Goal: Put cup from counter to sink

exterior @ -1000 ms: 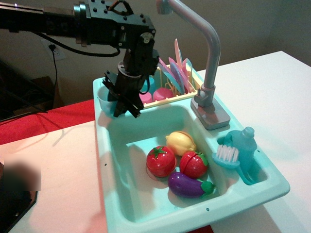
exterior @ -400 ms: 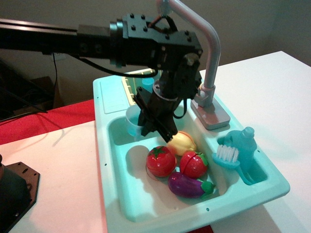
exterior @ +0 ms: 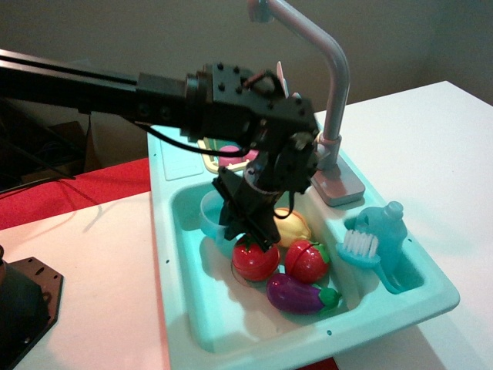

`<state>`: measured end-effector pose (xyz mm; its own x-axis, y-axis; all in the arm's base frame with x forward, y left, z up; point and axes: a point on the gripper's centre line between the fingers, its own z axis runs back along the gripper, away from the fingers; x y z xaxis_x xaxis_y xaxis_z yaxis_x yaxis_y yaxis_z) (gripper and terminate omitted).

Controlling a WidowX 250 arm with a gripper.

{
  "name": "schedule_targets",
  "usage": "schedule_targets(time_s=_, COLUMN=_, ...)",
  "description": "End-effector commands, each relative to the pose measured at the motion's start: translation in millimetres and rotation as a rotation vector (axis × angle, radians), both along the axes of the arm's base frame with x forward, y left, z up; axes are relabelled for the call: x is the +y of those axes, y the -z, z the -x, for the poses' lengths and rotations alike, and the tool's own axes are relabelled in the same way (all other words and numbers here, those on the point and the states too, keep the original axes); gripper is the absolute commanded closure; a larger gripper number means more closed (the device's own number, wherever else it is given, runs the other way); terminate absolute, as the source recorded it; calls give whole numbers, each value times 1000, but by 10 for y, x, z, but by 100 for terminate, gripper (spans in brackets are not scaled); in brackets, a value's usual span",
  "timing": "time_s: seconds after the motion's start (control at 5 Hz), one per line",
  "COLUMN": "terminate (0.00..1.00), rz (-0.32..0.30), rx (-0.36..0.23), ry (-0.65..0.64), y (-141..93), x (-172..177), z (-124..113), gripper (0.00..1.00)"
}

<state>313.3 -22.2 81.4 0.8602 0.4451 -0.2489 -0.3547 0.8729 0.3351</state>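
Pale blue and translucent, the cup [exterior: 212, 216] hangs clenched in my gripper [exterior: 245, 222] inside the sink [exterior: 189, 285], toward the desk's far-left corner, held low beside the toy tomato [exterior: 255, 258], I judge, so that letting go drops it onto bare basin floor.

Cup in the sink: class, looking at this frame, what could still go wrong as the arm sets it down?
1. The gripper holds the cup close beside the tomato; lowering could knock the tomato or the lemon.
2. The sink floor is crowded, so a released cup may tip.
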Motion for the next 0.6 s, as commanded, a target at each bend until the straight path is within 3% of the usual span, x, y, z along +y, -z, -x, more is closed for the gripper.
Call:
schedule_targets(time_s=0.0, terminate=0, rz=-29, rx=-82, ry=-44, y=-202, x=56, z=-15, gripper=0)
schedule_targets(time_s=0.2, terminate=0, rz=-30, rx=-92, ry=-53, y=-269, x=58, z=-29, gripper=0)
schedule_targets(time_s=0.4, terminate=100, rz=-32, rx=-95, ry=-58, y=-320, x=85, z=-29, gripper=0)
